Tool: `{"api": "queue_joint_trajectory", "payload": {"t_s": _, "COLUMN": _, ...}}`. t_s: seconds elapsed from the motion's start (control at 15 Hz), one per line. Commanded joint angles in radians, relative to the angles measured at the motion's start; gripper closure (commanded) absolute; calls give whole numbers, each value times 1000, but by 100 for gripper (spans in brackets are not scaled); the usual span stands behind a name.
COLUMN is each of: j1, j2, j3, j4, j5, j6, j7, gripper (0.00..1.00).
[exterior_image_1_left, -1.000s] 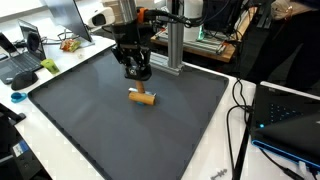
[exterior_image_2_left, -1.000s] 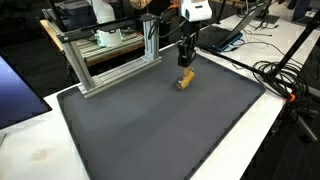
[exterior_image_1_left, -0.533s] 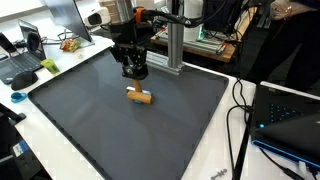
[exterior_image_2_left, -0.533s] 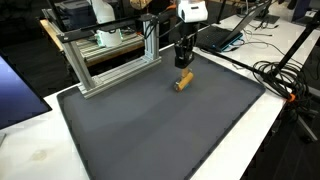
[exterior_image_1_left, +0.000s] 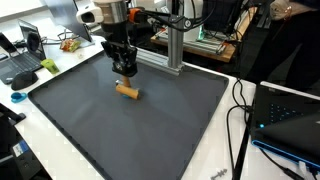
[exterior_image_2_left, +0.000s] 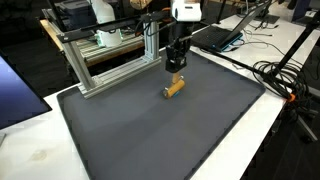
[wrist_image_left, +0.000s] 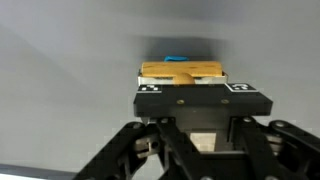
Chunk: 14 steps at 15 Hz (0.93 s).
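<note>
White surface (exterior_image_2_left: 35, 150) carries a dark mat (exterior_image_2_left: 150, 130); aluminium frame (exterior_image_2_left: 115, 75) stands at the mat's edge. Tan block (exterior_image_2_left: 173, 88) is gripped in the tool (exterior_image_2_left: 175, 70); its contact with the mat is unclear.

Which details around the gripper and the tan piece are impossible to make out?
- Wrist view: the blue thing behind the tan piece is mostly hidden by that piece; what it is cannot be told.
- Wrist view: the gripper fills the lower half, hiding the mat there; the picture is blurred.
- Both exterior views: its fingertips are small and dark against the dark mat, so whether the piece rests on it or hangs clear is unclear.
</note>
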Motion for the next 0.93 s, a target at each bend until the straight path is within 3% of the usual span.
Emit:
{"api": "queue_joint_trajectory", "payload": {"t_s": 0.0, "j1": -4, "j2": -38, "j3": -19, "j4": -31, "j5": -26, "j6": 16, "j7": 17, "gripper": 78}}
{"api": "queue_joint_trajectory", "payload": {"t_s": 0.07, "j1": -33, "j2": -51, "j3": 11, "j4": -34, "j5": 58, "j6": 20, "j7": -44, "gripper": 78}}
{"api": "queue_joint_trajectory", "payload": {"t_s": 0.13, "j1": 29, "j2": -47, "j3": -69, "j4": -33, "j5": -135, "j6": 38, "j7": 100, "gripper": 78}}
{"api": "queue_joint_trajectory", "payload": {"t_s": 0.2, "j1": -44, "j2": -75, "j3": 17, "j4": -41, "j5": 76, "j6": 28, "j7": -53, "gripper": 78}}
{"api": "queue_joint_trajectory", "payload": {"t_s": 0.27, "j1": -7, "j2": -72, "j3": -33, "j4": -38, "j5": -35, "j6": 40, "j7": 48, "gripper": 78}}
{"api": "queue_joint_trajectory", "payload": {"t_s": 0.4, "j1": -27, "j2": -88, "j3": -12, "j4": -37, "j5": 31, "j6": 38, "j7": 10, "gripper": 78}}
{"api": "queue_joint_trajectory", "payload": {"t_s": 0.47, "j1": -53, "j2": -102, "j3": 19, "j4": -41, "j5": 118, "j6": 35, "j7": -60, "gripper": 78}}
{"api": "queue_joint_trajectory", "payload": {"t_s": 0.53, "j1": -23, "j2": -103, "j3": -16, "j4": -37, "j5": 40, "j6": 28, "j7": 18, "gripper": 78}}
{"api": "queue_joint_trajectory", "payload": {"t_s": 0.6, "j1": -42, "j2": -121, "j3": 12, "j4": -40, "j5": 123, "j6": 19, "j7": -37, "gripper": 78}}
{"api": "queue_joint_trajectory", "payload": {"t_s": 0.67, "j1": -34, "j2": -135, "j3": 7, "j4": -49, "j5": 107, "j6": 33, "j7": -32, "gripper": 78}}
{"api": "queue_joint_trajectory", "payload": {"t_s": 0.87, "j1": -50, "j2": -194, "j3": 43, "j4": -82, "j5": 149, "j6": 36, "j7": -228, "gripper": 78}}
